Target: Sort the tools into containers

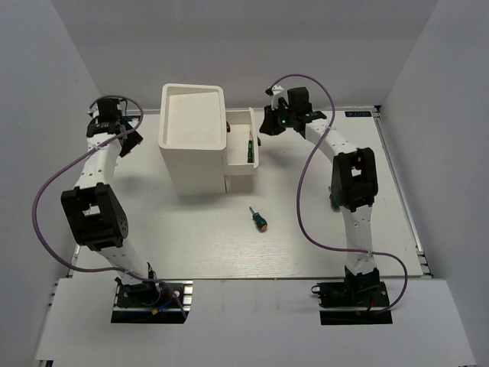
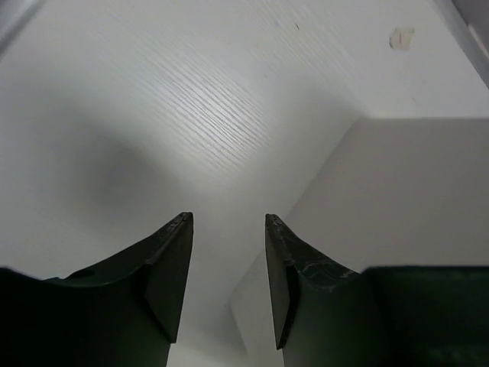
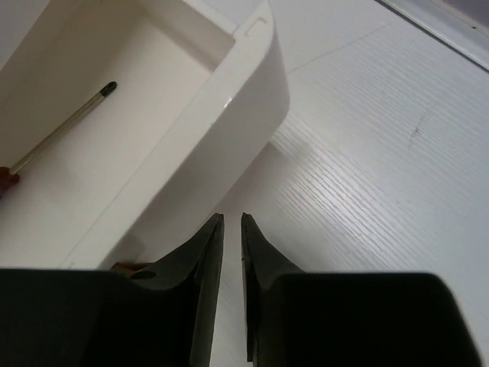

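Hovering narrow and empty, the right pincer is just beside the drawer holding a thin screwdriver.

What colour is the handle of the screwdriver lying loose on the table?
Green; the screwdriver shows best from the top external view.

White wood-grain table inside pale grey walls.

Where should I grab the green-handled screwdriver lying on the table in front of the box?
Take the green-handled screwdriver by its stubby green handle, coming straight down with the jaws across it. It lies flat and slanted on the table, handle at its near end, clear of the white box, so a top approach looks unobstructed.
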`<action>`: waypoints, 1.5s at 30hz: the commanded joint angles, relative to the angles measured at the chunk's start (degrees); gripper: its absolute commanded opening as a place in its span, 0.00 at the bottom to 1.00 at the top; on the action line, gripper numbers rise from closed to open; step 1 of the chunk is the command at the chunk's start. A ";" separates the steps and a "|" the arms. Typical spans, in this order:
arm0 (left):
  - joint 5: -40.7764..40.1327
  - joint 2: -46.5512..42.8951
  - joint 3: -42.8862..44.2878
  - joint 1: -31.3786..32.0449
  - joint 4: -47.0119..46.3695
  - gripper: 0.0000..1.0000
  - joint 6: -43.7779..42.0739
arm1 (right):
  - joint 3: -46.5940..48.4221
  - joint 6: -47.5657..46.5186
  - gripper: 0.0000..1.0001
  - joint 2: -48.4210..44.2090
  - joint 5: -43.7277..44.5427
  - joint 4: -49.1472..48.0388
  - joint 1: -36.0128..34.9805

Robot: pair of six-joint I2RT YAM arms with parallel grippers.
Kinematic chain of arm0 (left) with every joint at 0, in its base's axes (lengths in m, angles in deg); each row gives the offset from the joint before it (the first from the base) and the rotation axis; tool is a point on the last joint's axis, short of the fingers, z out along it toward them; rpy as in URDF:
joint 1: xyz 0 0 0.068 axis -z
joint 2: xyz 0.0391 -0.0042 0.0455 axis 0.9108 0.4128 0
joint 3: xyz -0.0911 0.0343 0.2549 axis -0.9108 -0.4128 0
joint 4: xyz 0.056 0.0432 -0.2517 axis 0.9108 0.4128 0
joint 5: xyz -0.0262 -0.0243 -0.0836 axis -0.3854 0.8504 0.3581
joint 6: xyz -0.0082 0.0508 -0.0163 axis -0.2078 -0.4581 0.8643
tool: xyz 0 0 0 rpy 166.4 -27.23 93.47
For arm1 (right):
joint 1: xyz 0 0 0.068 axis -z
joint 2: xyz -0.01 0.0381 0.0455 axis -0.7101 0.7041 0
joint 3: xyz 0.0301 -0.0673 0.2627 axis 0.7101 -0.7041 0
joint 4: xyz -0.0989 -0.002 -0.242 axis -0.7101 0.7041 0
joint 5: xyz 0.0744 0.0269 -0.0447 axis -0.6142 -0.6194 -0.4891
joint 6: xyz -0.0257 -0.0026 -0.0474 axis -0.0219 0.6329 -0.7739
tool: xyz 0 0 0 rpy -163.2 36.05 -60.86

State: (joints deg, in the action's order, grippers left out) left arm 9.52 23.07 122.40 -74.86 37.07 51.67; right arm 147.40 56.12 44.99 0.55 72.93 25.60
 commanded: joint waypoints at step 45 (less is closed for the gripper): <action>42.52 8.31 1.15 3.61 -11.51 0.60 -4.46 | 2.85 10.26 0.22 -0.97 -14.40 0.07 -10.16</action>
State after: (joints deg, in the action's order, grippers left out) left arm 49.06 33.41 121.56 -73.74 22.58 46.90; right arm 148.16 68.17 47.28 -12.76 70.49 17.08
